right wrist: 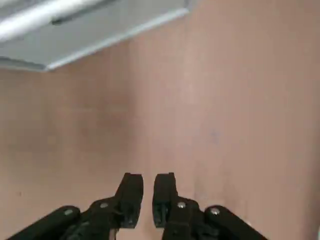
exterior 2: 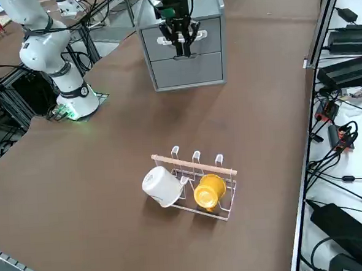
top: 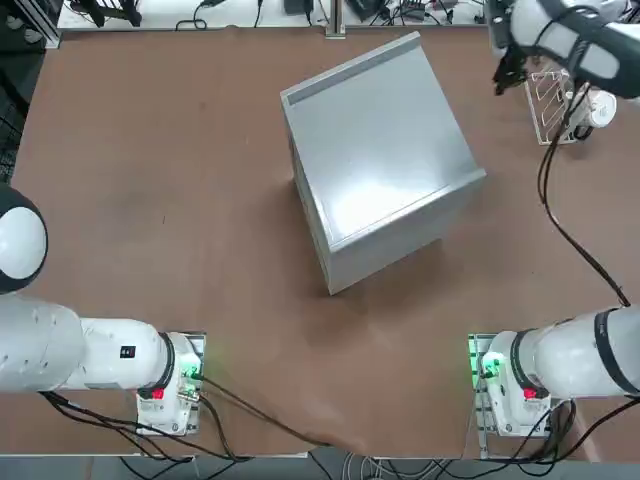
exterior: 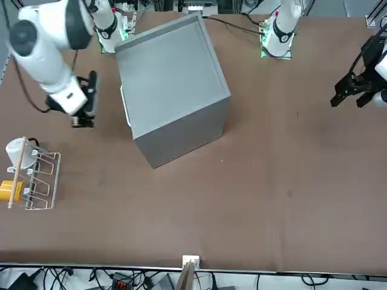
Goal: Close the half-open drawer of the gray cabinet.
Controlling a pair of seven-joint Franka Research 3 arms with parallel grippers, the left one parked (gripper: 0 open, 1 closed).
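Observation:
The gray cabinet (top: 380,160) stands mid-table, its two-drawer face turned toward my right gripper (exterior 2: 183,46). In the right side view the upper drawer (exterior 2: 210,35) looks flush with the cabinet's face, as does the lower one, only the upper one showing a pale handle. The gripper hovers in front of the upper drawer, off the cabinet and touching nothing. Its black fingers (right wrist: 131,192) point down at the bare table, slightly open with only a narrow gap and nothing between them. From the front, the gripper (exterior: 83,122) hangs left of the cabinet (exterior: 172,78).
A white wire rack (exterior 2: 199,177) holding a white cup (exterior 2: 161,186) and a yellow cup (exterior 2: 209,191) sits on the table on the gripper's side, away from the cabinet. Cables and equipment line the table's edge beyond it.

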